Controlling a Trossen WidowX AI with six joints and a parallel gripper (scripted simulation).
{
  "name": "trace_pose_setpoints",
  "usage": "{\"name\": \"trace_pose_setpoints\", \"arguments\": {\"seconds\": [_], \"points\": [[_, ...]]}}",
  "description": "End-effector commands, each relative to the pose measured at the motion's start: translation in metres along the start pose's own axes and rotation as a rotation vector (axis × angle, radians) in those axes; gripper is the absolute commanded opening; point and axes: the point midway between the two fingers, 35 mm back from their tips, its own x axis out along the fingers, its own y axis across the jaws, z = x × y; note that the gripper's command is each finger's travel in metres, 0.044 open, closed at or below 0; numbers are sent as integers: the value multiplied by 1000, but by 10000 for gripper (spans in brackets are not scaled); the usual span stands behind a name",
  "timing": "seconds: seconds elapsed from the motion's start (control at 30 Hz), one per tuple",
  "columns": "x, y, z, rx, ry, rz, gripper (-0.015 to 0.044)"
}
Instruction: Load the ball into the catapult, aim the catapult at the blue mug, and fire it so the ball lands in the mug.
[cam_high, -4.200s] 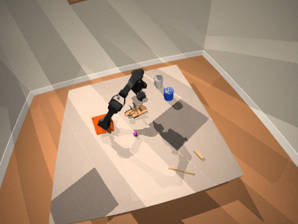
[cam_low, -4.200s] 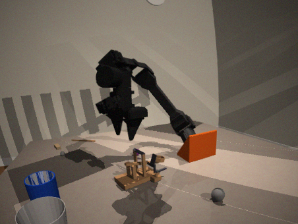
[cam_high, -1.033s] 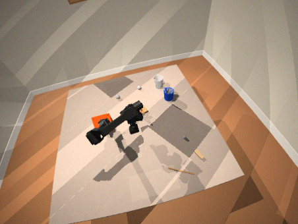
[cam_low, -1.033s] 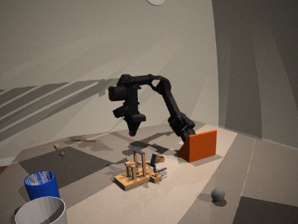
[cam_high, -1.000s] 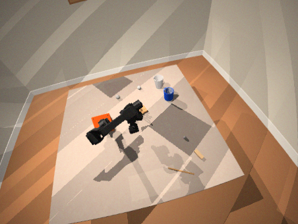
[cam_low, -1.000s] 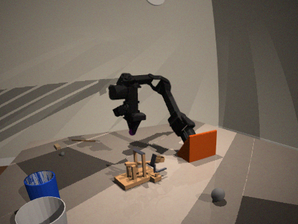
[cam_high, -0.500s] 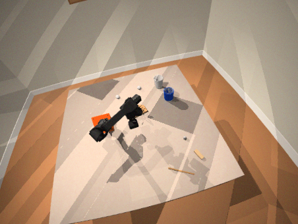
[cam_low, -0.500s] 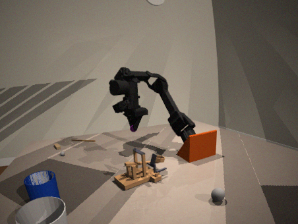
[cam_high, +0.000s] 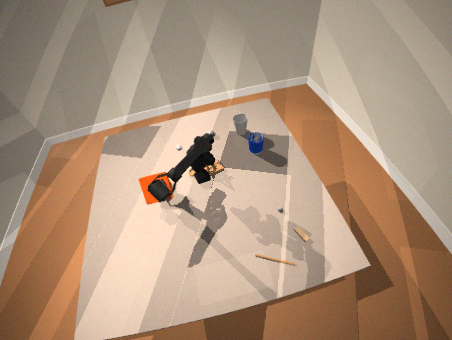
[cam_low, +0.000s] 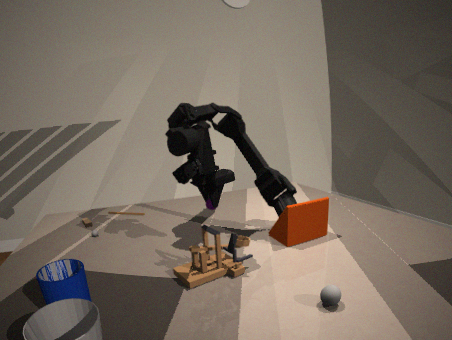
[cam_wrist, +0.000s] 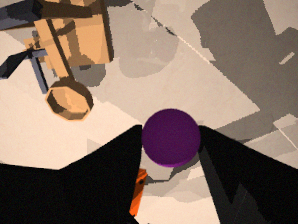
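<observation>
My gripper (cam_low: 212, 202) (cam_wrist: 169, 132) is shut on a purple ball (cam_wrist: 170, 139) (cam_low: 211, 204) and holds it in the air, just above and behind the wooden catapult (cam_low: 212, 260) (cam_high: 214, 168) (cam_wrist: 67, 16). In the wrist view the catapult's round spoon cup (cam_wrist: 69, 100) lies up and to the left of the ball. The blue mug (cam_high: 256, 142) (cam_low: 62, 281) stands upright beyond the catapult, next to a grey mug (cam_high: 240, 123) (cam_low: 61, 320).
An orange block (cam_low: 305, 222) stands at the arm's base. Grey balls (cam_high: 178, 146) (cam_high: 280, 209) (cam_low: 330, 295) (cam_low: 95, 233) lie on the pale mat (cam_high: 150, 280). A small wooden block (cam_high: 302, 233) (cam_low: 87, 221) and a thin stick (cam_high: 275, 259) (cam_low: 126, 213) lie far from the mugs.
</observation>
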Motion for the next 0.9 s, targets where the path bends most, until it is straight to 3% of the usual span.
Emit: {"name": "trace_pose_setpoints", "arguments": {"seconds": [0.0,0.6,0.87], "points": [[5,20,1,-14,41,0,0],[30,97,-10,-66,210,-49,0],[40,102,-11,-68,223,-55,0]]}}
